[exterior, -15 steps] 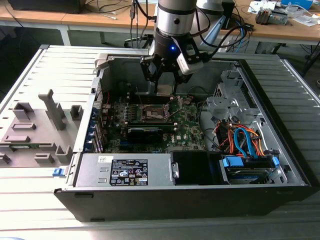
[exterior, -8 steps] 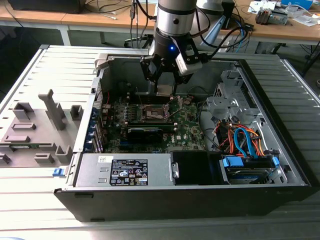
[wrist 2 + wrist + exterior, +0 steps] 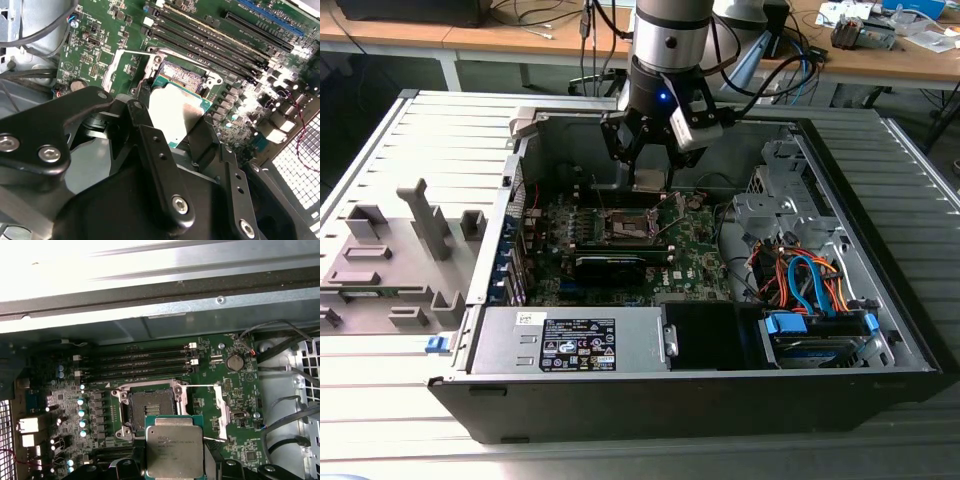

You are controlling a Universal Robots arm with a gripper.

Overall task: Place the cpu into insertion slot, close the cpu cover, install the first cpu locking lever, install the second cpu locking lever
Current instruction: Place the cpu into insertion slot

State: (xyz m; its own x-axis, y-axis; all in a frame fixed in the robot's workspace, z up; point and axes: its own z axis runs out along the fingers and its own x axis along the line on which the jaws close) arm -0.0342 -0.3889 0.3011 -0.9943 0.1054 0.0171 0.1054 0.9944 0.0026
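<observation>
My gripper (image 3: 649,172) is shut on the cpu (image 3: 650,182), a flat square chip with a pale metal top, and holds it in the air over the green board. The black fingers (image 3: 151,150) clamp two opposite edges of the cpu (image 3: 175,112). The insertion slot (image 3: 151,407) lies uncovered just beyond the held cpu (image 3: 175,452), its dark contact field showing. The cpu cover (image 3: 212,410) stands flipped open beside the slot, seen also as a silver frame (image 3: 122,67). In the exterior view the insertion slot (image 3: 628,226) sits below and slightly in front of the gripper.
Long black memory slots (image 3: 145,362) run behind the socket. A black card (image 3: 610,264) lies in front of it. A power supply (image 3: 570,345) and a drive cage with coloured cables (image 3: 810,285) fill the case front and right. A grey fixture (image 3: 390,260) sits outside.
</observation>
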